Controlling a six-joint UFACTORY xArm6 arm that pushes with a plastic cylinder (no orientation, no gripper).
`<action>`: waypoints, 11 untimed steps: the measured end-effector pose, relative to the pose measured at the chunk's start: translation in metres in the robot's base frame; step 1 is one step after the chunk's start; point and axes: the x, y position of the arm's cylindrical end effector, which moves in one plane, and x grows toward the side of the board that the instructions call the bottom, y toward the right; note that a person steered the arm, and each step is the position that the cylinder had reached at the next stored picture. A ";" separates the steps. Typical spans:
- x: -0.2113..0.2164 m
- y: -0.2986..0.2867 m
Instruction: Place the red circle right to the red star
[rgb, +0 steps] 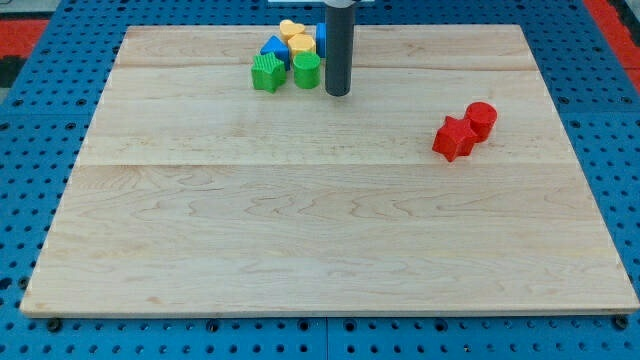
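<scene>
My tip (338, 94) is a bare rod, no jaws on it. Red circle (481, 119) sits well to view's right & lower, touching red star (455, 138) at star's upper right. Just left of tip: green (307, 70), green (267, 73), blue (275, 49), yellow blocks (296, 35) clustered near surface (300, 230) top edge. Open wood between.

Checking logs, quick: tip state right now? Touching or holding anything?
My tip: no gripper, holds nothing; just right of the green cylinder block, contact unclear, far from the red circle block.
</scene>
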 end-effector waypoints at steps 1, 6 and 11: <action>0.000 0.000; 0.035 0.148; 0.092 0.236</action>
